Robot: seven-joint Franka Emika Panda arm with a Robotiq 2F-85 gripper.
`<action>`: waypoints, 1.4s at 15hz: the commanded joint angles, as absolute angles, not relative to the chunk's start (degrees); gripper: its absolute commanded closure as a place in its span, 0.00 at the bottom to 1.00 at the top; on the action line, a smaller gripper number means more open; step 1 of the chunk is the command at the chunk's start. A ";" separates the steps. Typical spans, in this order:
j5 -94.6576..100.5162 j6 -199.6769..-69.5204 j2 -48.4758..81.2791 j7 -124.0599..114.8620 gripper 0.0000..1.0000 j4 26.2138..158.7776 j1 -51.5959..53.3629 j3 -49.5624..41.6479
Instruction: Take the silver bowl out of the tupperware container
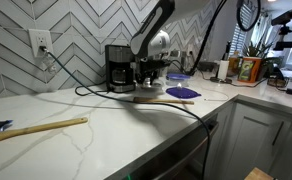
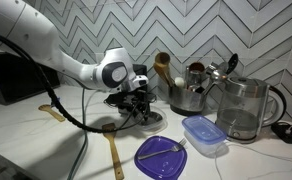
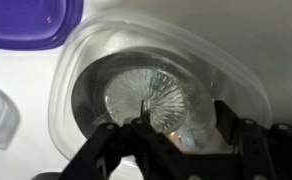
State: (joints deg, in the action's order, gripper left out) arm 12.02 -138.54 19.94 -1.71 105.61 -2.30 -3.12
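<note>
The white counter (image 1: 96,145) is carrying everything. The arm (image 2: 46,50) is leaning over it, with the kettle (image 2: 241,110) standing well apart. In the wrist view the clear tub (image 3: 66,110) is lying just beside the purple lid (image 3: 26,20), and the bowl (image 3: 136,90) is sitting upright inside the tub. The claw (image 3: 184,128) is hanging released low over the bowl. One finger (image 3: 126,140) is sitting inside the bowl and its mate is standing near the rim. Whether either is touching the metal cannot be told.
</note>
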 commanded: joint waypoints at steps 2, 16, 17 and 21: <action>8.79 -139.42 21.19 1.30 0.31 105.81 -3.03 -2.73; 9.03 -138.42 18.39 1.04 0.99 105.47 -2.73 -3.34; 9.00 -138.17 17.90 1.15 0.98 105.43 -2.73 -3.31; 10.36 -136.80 15.47 0.94 1.00 105.75 -2.31 -3.63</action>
State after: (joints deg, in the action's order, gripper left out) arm 9.83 -138.39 17.38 0.12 104.30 -2.62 -3.27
